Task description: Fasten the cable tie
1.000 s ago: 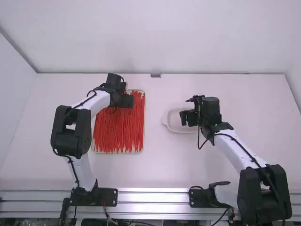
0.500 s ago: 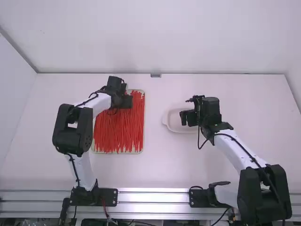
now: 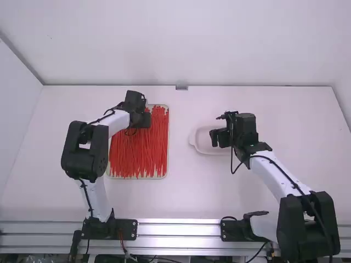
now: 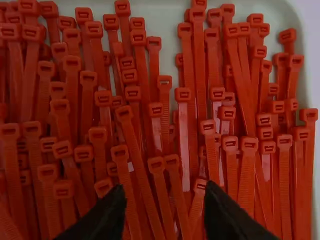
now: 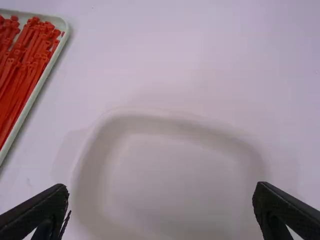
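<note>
The left gripper (image 4: 162,195), spread, hangs close over the far-end heads of the red cable ties (image 4: 187,115) lying near-to-far in the tray (image 3: 166,143), far nearer them than the spread right gripper (image 3: 217,137) above the dish (image 5: 170,150)

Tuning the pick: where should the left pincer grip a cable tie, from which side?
Probably the strap just behind the head of a top cable tie, from straight above, left pincer straddling it: ties lie flat, packed and overlapping in the tray.

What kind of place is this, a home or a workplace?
Probably a robotics lab: left arm and right arm on a rail, a white table, a tray of red ties.
</note>
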Robot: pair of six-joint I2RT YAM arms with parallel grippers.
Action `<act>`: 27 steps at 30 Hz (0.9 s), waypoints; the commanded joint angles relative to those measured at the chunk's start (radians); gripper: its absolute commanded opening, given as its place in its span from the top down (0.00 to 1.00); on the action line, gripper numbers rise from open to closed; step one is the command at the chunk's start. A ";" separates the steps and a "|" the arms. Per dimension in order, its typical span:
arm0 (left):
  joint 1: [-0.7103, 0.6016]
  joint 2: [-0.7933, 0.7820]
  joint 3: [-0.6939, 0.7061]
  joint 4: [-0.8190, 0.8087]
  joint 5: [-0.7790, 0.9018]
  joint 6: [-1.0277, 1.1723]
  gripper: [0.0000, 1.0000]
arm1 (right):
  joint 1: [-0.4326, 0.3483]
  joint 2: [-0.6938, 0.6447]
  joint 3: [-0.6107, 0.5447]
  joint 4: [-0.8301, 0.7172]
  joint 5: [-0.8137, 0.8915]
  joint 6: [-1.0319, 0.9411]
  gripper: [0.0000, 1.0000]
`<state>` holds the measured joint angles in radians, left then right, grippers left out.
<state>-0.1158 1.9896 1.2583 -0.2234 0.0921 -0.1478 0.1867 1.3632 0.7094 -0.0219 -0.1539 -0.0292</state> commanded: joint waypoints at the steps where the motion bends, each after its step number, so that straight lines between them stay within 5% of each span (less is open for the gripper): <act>1: 0.002 0.012 -0.007 -0.008 -0.007 -0.005 0.59 | 0.003 0.008 0.032 -0.002 -0.003 0.002 0.02; 27: 0.016 0.012 -0.079 0.067 -0.033 -0.019 0.59 | 0.003 0.008 0.032 -0.009 -0.003 0.002 0.02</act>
<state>-0.1139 1.9896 1.1843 -0.1516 0.0658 -0.1619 0.1867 1.3632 0.7094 -0.0273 -0.1543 -0.0315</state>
